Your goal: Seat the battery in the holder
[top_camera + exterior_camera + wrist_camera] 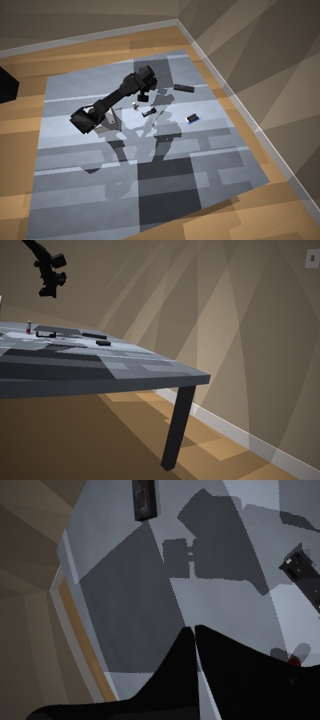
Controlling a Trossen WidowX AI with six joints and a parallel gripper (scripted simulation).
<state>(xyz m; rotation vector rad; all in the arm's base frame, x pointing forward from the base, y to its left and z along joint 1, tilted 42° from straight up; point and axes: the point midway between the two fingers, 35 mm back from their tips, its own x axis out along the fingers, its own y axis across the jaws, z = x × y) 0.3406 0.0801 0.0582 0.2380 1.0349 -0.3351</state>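
Note:
The battery (134, 105) (28, 327) stands upright on the table, red band at the bottom and a small light tip on top. In the wrist view only a bit of its red part (294, 662) shows beside the right finger. The black holder (149, 112) (46, 336) (303, 574) lies beside the battery, its bed empty and its end walls upright; a light metal part shows at its end nearer the battery. My gripper (142, 98) (54, 296) (192, 634) is shut on nothing, its fingertips together. It hangs well above the table, clear of battery and holder.
A long black bar (183, 88) (94, 335) (145, 500) lies toward the table's far edge. A dark ribbed part with a blue and white base (192, 118) (103, 343) lies beyond the holder. The arm's grey base (110, 121) stands to the left of the battery.

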